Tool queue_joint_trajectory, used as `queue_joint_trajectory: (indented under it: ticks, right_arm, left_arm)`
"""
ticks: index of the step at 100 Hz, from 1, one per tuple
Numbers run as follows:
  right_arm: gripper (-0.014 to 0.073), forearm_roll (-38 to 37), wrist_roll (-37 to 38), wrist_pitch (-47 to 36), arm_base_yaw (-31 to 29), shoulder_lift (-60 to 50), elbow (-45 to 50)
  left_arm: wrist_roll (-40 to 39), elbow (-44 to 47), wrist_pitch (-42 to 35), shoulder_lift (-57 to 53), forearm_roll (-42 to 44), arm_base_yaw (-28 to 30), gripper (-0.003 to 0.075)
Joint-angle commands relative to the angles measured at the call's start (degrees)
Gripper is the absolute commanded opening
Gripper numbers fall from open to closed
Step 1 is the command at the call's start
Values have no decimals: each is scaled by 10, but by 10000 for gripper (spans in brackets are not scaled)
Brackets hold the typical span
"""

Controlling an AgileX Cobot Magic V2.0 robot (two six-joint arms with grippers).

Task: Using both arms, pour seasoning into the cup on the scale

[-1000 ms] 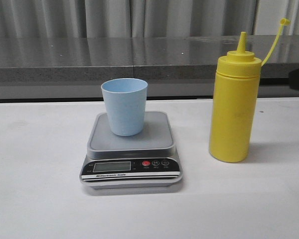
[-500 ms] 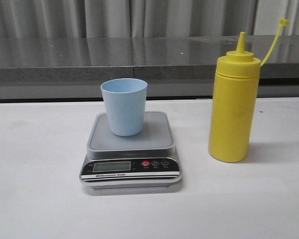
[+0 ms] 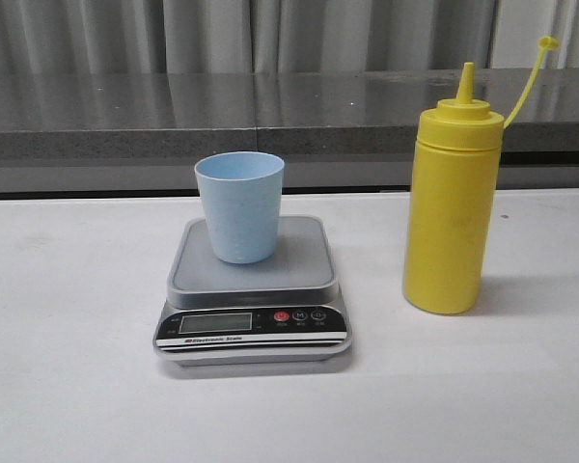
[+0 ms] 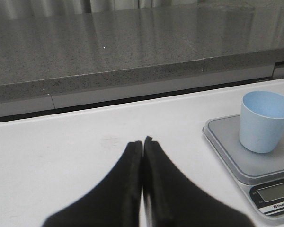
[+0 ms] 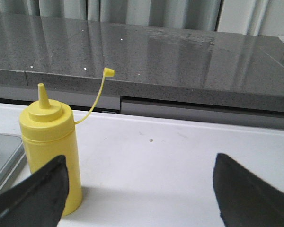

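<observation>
The yellow seasoning bottle (image 3: 451, 212) stands upright on the white table, right of the scale, its cap hanging off a thin tether. It also shows in the right wrist view (image 5: 51, 146). The pale blue cup (image 3: 238, 205) stands upright on the grey scale (image 3: 254, 289); both show in the left wrist view, the cup (image 4: 264, 120) on the scale (image 4: 236, 156). My left gripper (image 4: 142, 142) is shut and empty, over bare table left of the scale. My right gripper (image 5: 139, 163) is wide open and empty, the bottle beside one finger. Neither gripper shows in the front view.
A dark grey stone ledge (image 3: 270, 111) runs along the back of the white table (image 3: 77, 386), with grey curtains behind it.
A dark shape at the right edge of the front view two seconds ago has left the frame. The bottle, cup and scale stand as before.
</observation>
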Motion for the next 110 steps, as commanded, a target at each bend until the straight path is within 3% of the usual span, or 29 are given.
queue_joint_trajectory:
  ticks: [1, 21, 31, 45, 73, 110]
  right_arm:
    - [612, 12, -23, -16, 16, -17, -15]
    - [608, 12, -37, 60, 60, -67, -15]
    - [552, 9, -37, 65, 70, -92, -15]
    - [388, 6, -37, 68, 70, -108, -15]
    - [-69, 6, -37, 86, 70, -108, -15]
    - [-67, 6, -37, 86, 70, -108, -14]
  left_arm:
    - [1, -16, -48, 3, -2, 1, -18]
    - [1, -16, -48, 3, -2, 1, -18]
    - [1, -16, -48, 3, -2, 1, -18]
    - [1, -16, -48, 3, -2, 1, -18]
    - [1, -16, -48, 3, -2, 1, -18]
    - [1, -16, -48, 3, -2, 1, -18]
